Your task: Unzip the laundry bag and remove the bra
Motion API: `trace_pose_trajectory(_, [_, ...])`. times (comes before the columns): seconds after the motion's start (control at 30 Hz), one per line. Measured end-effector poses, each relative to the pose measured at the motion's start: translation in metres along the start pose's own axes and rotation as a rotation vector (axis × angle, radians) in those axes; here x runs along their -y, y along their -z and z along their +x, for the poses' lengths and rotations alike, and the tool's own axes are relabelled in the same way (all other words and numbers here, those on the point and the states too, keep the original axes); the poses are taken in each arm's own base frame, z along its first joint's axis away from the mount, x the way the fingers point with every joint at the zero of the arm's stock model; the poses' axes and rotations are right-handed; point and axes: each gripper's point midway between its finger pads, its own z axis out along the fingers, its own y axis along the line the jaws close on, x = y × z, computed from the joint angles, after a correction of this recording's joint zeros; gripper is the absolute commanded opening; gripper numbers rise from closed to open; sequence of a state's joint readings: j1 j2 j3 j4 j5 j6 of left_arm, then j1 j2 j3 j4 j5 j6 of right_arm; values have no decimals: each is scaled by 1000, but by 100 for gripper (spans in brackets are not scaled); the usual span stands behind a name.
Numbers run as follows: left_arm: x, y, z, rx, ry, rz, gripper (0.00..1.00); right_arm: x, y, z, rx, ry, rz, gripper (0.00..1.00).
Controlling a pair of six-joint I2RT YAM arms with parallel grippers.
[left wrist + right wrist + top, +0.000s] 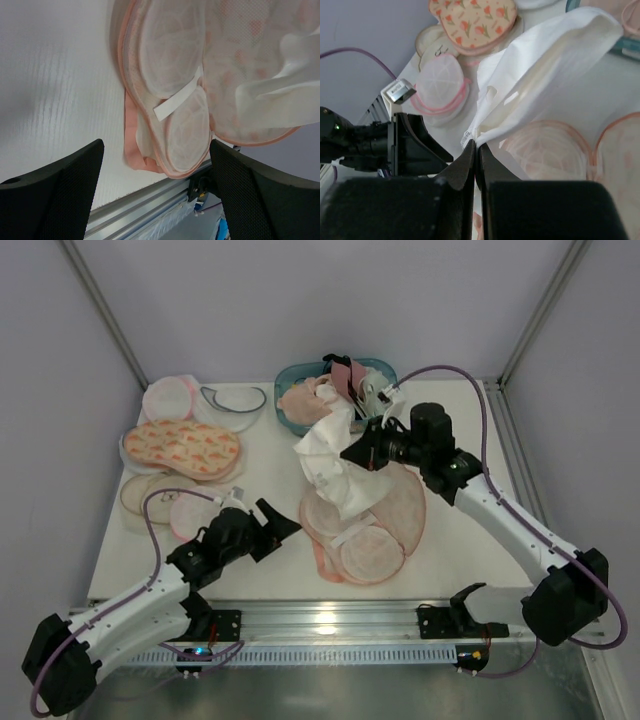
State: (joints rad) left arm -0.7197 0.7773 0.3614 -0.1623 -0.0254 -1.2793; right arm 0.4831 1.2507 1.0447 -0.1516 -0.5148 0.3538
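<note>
The laundry bag (368,530) lies opened flat in the middle of the table, its pale mesh lining and pink edging showing. My right gripper (350,452) is shut on an edge of the white-cream bra (330,455) and holds it up above the bag's far end, the fabric hanging onto the bag. In the right wrist view the fingers (476,145) pinch the bra (545,60). My left gripper (285,525) is open and empty just left of the bag. In the left wrist view the bag (170,65) lies ahead of the open gripper (156,150), with the bra (285,95) at the right.
A closed peach bag with orange print (182,448) lies at the back left among round white mesh pouches (170,395). A teal basket (288,375) with pink garments stands at the back. A metal rail (330,620) runs along the near edge.
</note>
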Motion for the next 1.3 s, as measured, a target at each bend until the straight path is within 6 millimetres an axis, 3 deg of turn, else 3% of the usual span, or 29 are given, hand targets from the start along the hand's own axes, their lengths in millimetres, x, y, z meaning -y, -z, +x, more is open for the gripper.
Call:
trace_pose_trajectory(0.13, [0,0,0,0,0,4,88,-5,-4,-47,70,28,1,4])
trace_pose_trajectory(0.27, [-3,0,2,-5,1,-1,88,4,-25,-94,110,39,13,4])
trace_pose_trajectory(0.5, [-3,1,8,-32,5,14,88,49,-79,-162,160,27,40,4])
trace_pose_trajectory(0.6, [-1,2,8,-34,6,25,88,71,-101,-179,178,16,49,4])
trace_pose_trajectory(0.8, [6,7,7,-33,8,55,88,119,-138,-187,197,-35,106,4])
trace_pose_trajectory(0.97, [10,13,6,-26,18,74,88,172,-162,-185,228,-73,224,4])
trace_pose_trajectory(1.13, [10,20,5,-19,22,81,88,224,-172,-166,233,-111,372,4])
trace_pose_trajectory(1.3, [7,24,5,-21,22,76,88,255,-173,-159,247,-127,467,8])
